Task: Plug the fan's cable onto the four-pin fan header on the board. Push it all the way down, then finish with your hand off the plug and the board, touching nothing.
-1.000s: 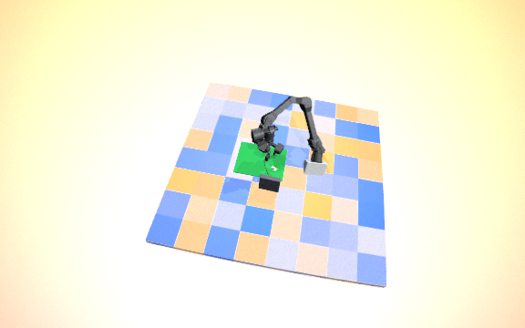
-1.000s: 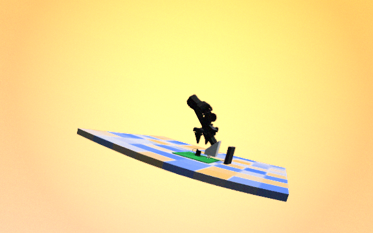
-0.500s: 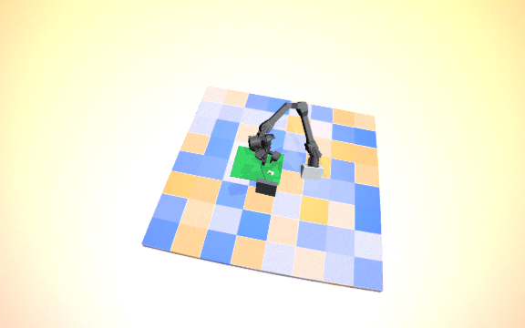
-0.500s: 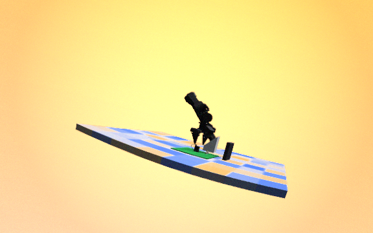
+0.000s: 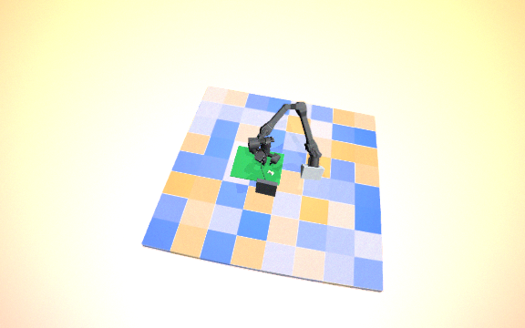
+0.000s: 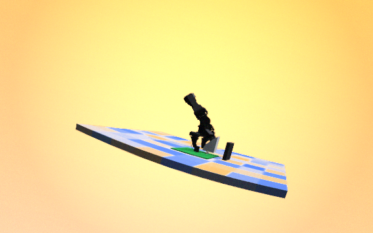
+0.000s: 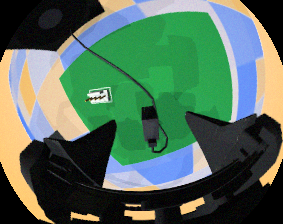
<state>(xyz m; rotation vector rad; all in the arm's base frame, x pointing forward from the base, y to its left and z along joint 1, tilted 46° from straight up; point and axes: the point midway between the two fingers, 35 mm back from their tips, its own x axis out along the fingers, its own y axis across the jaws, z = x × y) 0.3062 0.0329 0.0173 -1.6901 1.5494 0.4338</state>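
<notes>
Pincer is held wide open above the green board, nothing gripped; the black plug is framed between its fingers, well inside the table's edges.

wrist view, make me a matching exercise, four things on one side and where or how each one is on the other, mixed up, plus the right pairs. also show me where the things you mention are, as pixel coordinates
1. gripper (image 5: 268, 158) (image 7: 150, 119)
2. black plug (image 7: 150, 124)
3. white header (image 5: 271, 172) (image 7: 99, 95)
4. board (image 5: 244, 166) (image 6: 193, 153) (image 7: 192, 65)

A. green, lying flat under the cable
B. open, holding nothing
C. left of the plug in the wrist picture
D. between the spread fingers, not gripped

Pairs: 1-B, 2-D, 3-C, 4-A
</notes>
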